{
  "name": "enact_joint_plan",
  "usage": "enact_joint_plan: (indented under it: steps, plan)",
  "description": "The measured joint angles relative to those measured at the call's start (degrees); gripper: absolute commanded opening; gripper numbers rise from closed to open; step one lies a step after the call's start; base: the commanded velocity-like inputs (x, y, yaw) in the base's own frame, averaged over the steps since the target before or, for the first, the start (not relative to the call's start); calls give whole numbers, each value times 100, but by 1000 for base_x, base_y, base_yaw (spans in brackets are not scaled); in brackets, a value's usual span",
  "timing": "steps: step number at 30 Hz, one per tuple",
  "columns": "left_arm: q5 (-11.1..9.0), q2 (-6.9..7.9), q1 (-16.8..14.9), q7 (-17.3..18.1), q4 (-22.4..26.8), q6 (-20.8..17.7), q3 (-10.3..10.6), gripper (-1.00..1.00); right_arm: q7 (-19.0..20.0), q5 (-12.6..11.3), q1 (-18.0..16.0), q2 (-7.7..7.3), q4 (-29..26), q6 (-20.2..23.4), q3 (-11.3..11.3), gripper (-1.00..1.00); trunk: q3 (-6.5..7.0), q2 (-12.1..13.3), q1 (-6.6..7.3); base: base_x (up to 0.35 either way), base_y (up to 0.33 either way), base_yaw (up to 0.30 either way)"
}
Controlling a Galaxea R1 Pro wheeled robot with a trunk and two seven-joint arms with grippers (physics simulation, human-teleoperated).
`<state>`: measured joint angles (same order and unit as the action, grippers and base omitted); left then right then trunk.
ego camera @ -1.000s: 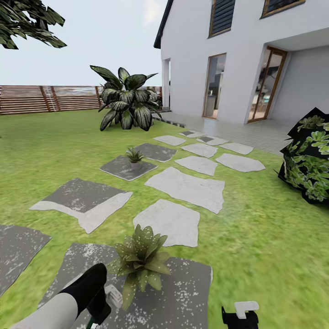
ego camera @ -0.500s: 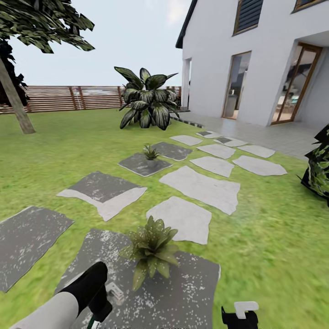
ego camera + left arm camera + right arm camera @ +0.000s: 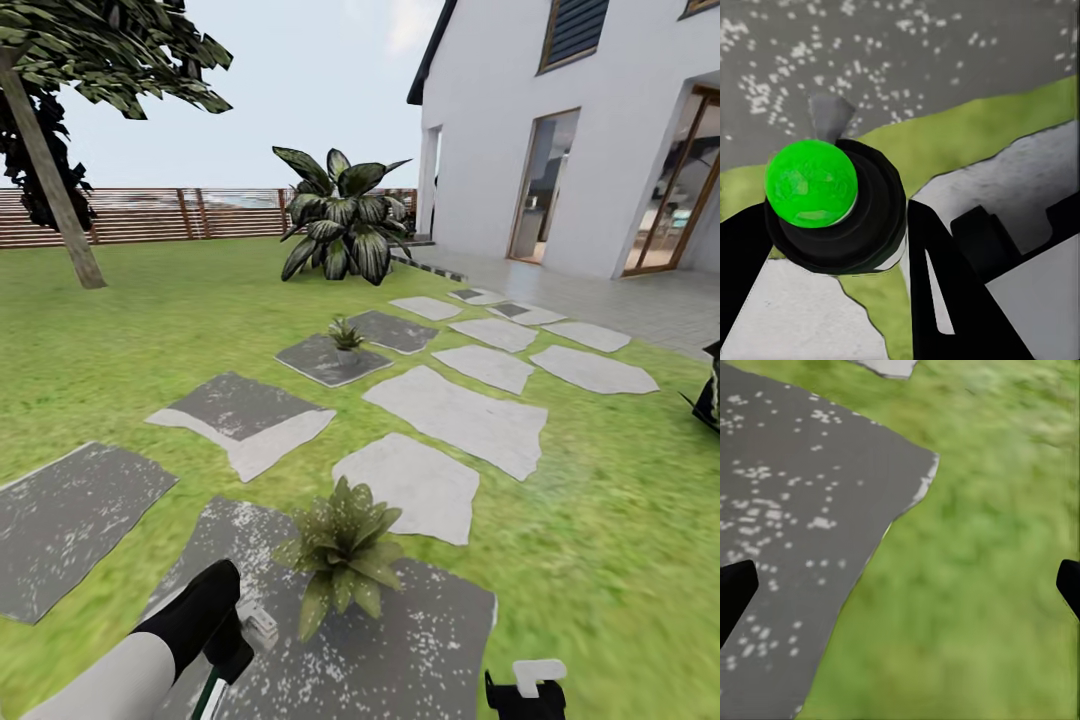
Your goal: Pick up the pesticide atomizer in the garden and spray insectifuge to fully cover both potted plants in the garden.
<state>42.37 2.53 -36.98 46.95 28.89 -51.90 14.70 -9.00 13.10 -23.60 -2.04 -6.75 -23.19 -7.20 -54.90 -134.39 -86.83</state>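
Pesticide atomizer [image 3: 832,206], dark with a green cap here, clamped between left gripper [image 3: 832,247] fingers, low near left over speckled slab [image 3: 420,640]; near potted plant [image 3: 345,550] just right of it; far potted plant [image 3: 346,334] well beyond; right gripper [image 3: 900,585] spread wide, empty, over lawn [image 3: 982,585].

Near potted plant [image 3: 345,553] sits on the closest slab [image 3: 400,640], just ahead of the robot. Second potted plant [image 3: 346,334] stands on a slab further back, the big plant [image 3: 345,215] and fence [image 3: 150,215] behind it, house [image 3: 600,130] off right.
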Motion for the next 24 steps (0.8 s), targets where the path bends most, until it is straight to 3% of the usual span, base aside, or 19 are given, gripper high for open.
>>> enact_joint_plan:
  steps: [6,11,19,24]
  plan:
    - [-1,-3,0,-9,6,7,-2,-100,-1,-1,0,0,0,-1,0,100,0,0,-1,146,-214,1]
    - [1,-2,-7,-9,11,-3,2,-100,0,0,-1,6,2,0,1,100,0,0,-5,-173,-209,179]
    - [10,39,-39,2,333,-30,6,-100,1,0,-1,9,1,1,-1,100,0,0,-2,-37,-25,266]
    - [-6,6,-64,13,368,-51,7,-100,1,0,0,3,0,1,0,100,0,0,-2,22,-32,80]
